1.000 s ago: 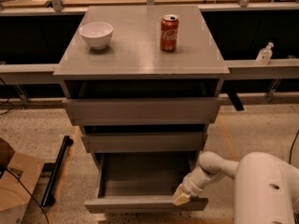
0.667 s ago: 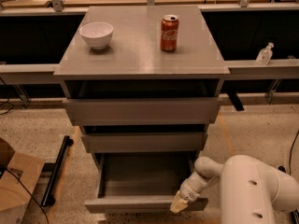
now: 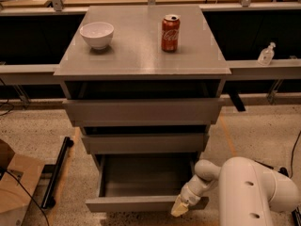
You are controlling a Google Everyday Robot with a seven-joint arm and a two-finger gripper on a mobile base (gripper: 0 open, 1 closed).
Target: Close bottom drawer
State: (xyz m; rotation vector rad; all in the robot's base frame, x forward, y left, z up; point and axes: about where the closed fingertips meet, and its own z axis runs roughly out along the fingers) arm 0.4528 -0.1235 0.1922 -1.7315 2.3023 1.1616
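Observation:
The bottom drawer [image 3: 134,203] is the narrowest of three grey drawers in the cabinet. It stands pulled far out, its empty grey box open to view. Its flat front panel faces me at the bottom of the camera view. My gripper [image 3: 180,207] hangs from the white arm [image 3: 249,192] at the right end of that front panel, right against its outer face. The top drawer [image 3: 143,111] and middle drawer [image 3: 143,143] sit only slightly out.
A white bowl [image 3: 97,34] and a red soda can [image 3: 170,33] stand on the cabinet top [image 3: 141,55]. A cardboard box [image 3: 16,187] and a black bar [image 3: 56,171] lie on the floor at the left. A sanitiser bottle [image 3: 266,54] sits on the right ledge.
My arm has moved down and slightly sideways. The gripper has dropped from the drawer's right inner corner to the outer face of its front panel. The drawer has moved slightly inward.

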